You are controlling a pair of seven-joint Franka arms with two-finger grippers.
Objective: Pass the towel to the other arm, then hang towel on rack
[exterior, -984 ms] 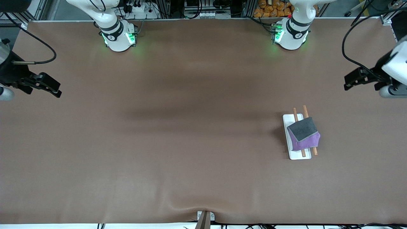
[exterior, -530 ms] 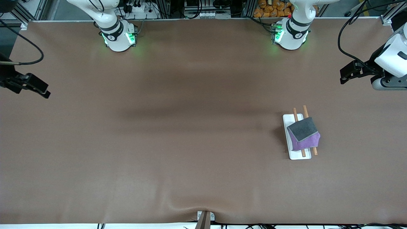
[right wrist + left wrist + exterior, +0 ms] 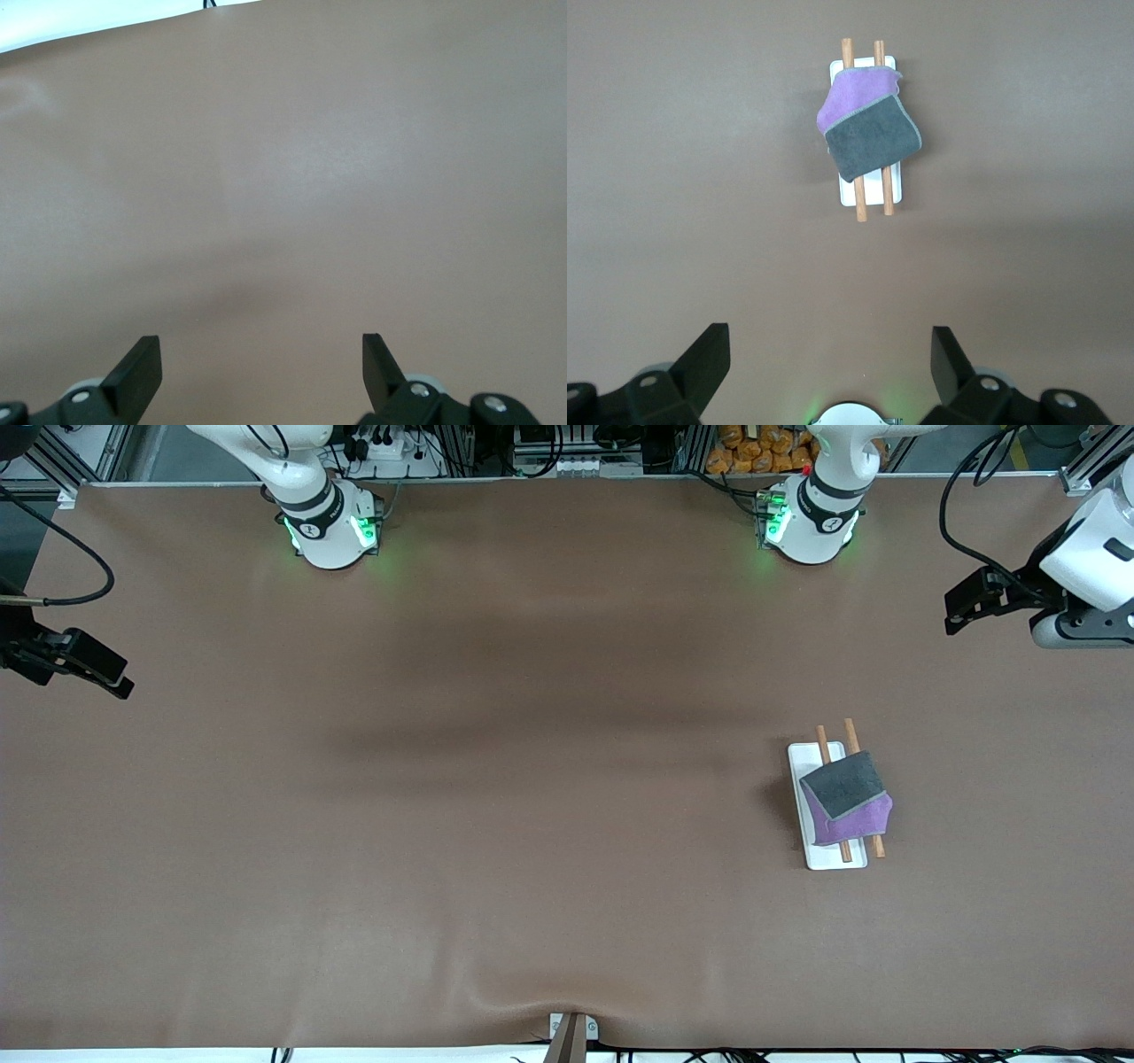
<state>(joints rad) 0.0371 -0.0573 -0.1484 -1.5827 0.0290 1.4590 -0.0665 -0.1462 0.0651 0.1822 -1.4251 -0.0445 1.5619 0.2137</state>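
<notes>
Item 1, towel (image 3: pixel 846 797): small soft square cloth, one face dk grey, other purple, grey stitched edge. It lay draped over the rack's two rods, folded so the grey panel sat toward the robot bases and the purple toward the front camera, one purple corner spilling past the rack on the side toward the left arm's end of the table. Left wrist view showed the same drape (image 3: pixel 864 128).

Handling, as a judgement: you'd have found it light, limp, no stiffness, prob. grippy nap, not fragile. If you needed to retake it, a pinch on the free purple corner or along the stitched edge looked best; a grab mid-panel would likely catch a rod.

Item 2, rack (image 3: pixel 824 859): small white rectangular tray-like base, flat, smooth, prob. plastic; two thin parallel brown wooden rods, round section, running lengthwise and poking past the base at the end toward the bases. Likely light, so a tug on the cloth could shift it.

Item 3, table (image 3: pixel 532 824): brown matte cover, slightly rippled at the front edge.

Item 4, left gripper (image 3: pixel 961 607): up in the air over the table edge at the left arm's end, well apart from the rack; fingers (image 3: pixel 704 363) wide apart, nothing held.

Item 5, right gripper (image 3: pixel 89 664): over the table edge at the right arm's end, far from the rack; fingers (image 3: pixel 137 367) spread, nothing between them.

Status, judged: towel hung, task looked done.
</notes>
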